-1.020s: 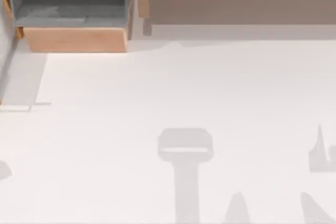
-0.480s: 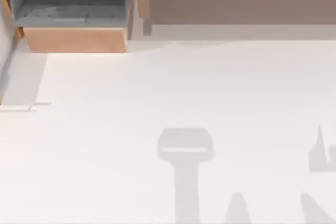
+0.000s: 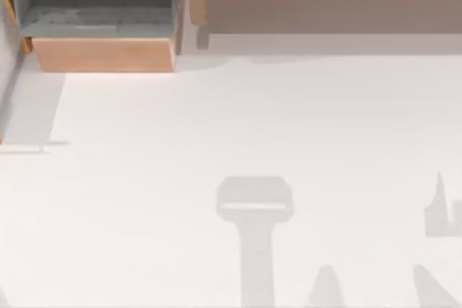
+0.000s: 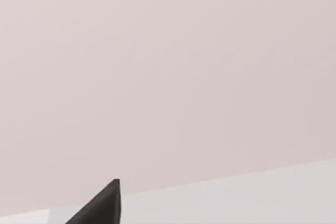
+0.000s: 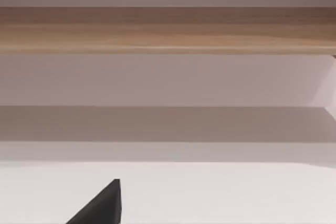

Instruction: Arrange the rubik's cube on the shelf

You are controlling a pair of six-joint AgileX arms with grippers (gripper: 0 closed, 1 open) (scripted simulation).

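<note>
Gripper tips: one dark finger [image 5: 102, 205] is seen in the right wrist view, facing the long light-brown wooden shelf [image 5: 168, 30]; finger spacing cannot be told. Shelf is noted at one o'clock on the white table [image 3: 231, 142].

a white table [image 3: 238, 120] spreads pale and evenly lit, with soft grey shadows on it near the front edge. at the top view's back left stands a grey box compartment [image 3: 101, 5] with a light wood front.
</note>
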